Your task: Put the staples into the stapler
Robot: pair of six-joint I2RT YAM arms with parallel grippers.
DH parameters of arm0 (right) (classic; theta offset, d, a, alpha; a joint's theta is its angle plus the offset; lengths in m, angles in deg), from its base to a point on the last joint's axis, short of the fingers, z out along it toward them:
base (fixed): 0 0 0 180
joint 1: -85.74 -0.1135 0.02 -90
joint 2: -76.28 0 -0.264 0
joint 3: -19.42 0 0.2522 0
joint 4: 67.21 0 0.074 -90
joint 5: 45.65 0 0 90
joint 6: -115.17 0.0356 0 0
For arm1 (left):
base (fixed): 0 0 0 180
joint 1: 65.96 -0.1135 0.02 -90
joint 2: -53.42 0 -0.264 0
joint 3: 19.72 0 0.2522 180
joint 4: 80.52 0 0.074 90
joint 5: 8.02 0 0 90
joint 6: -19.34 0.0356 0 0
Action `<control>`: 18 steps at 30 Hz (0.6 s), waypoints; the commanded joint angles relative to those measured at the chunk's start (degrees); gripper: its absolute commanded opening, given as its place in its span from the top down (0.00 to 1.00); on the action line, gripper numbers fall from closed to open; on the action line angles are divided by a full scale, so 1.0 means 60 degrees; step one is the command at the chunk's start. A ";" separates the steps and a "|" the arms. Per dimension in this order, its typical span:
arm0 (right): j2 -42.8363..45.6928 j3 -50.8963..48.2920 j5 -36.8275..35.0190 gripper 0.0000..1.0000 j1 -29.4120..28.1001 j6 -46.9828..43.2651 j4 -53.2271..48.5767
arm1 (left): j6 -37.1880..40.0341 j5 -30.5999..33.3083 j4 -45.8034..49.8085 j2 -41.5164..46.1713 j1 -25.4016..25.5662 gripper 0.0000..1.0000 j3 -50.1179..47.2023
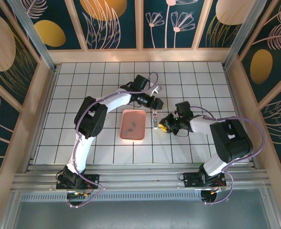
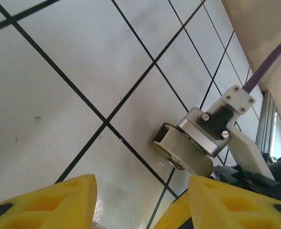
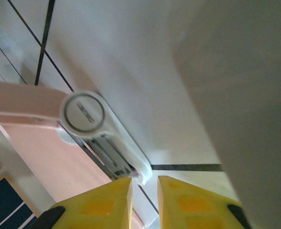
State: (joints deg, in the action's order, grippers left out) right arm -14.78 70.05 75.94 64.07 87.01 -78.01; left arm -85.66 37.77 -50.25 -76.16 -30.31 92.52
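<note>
The right gripper (image 3: 144, 187) is part open just beside the end of the white-and-pink plastic stapler (image 3: 107, 138). The left gripper (image 2: 140, 195) is hanging with jaws spread, the tiny grey staple strips (image 1: 131, 126) lying to its left in the pink rectangular tray (image 1: 133, 110).

A white tiled counter (image 1: 83, 86) with a black grid sits inside a pale wooden frame (image 1: 140, 55). Dark teal wall panels (image 1: 113, 28) carry gold and cream leaf motifs. Aluminium rails (image 1: 140, 182) edge the near side.

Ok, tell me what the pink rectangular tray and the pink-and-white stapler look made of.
Pink rectangular tray: likely matte plastic, uniform colour, rounded moulded rim. Pink-and-white stapler: smooth plastic shell, faint sheen; its grey inner channel looks metallic.
</note>
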 commanded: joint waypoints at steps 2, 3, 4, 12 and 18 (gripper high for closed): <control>-0.0321 0.0257 0.0037 0.80 0.0079 -0.0253 0.0247 | 0.0201 -0.0576 0.0265 0.0457 0.0104 0.49 -0.0378; -0.0386 0.0268 0.0037 0.80 0.0076 -0.0265 0.0255 | 0.0201 -0.0604 0.0265 0.0513 0.0110 0.49 -0.0431; -0.0455 0.0287 0.0024 0.80 0.0072 -0.0299 0.0282 | 0.0211 -0.0651 0.0265 0.0564 0.0125 0.49 -0.0471; -0.0765 0.0445 -0.0052 0.83 0.0007 -0.0520 0.0200 | 0.0072 -0.0603 0.0232 0.0857 0.0298 0.50 -0.0775; 0.0400 0.0615 -0.0410 0.73 -0.0043 -0.0896 -0.1198 | 0.0135 0.0184 0.0481 0.0688 0.0303 0.34 -0.0372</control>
State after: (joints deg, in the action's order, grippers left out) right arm -16.23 72.49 74.61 64.00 83.65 -80.24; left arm -85.55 36.75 -49.92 -73.03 -28.67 88.87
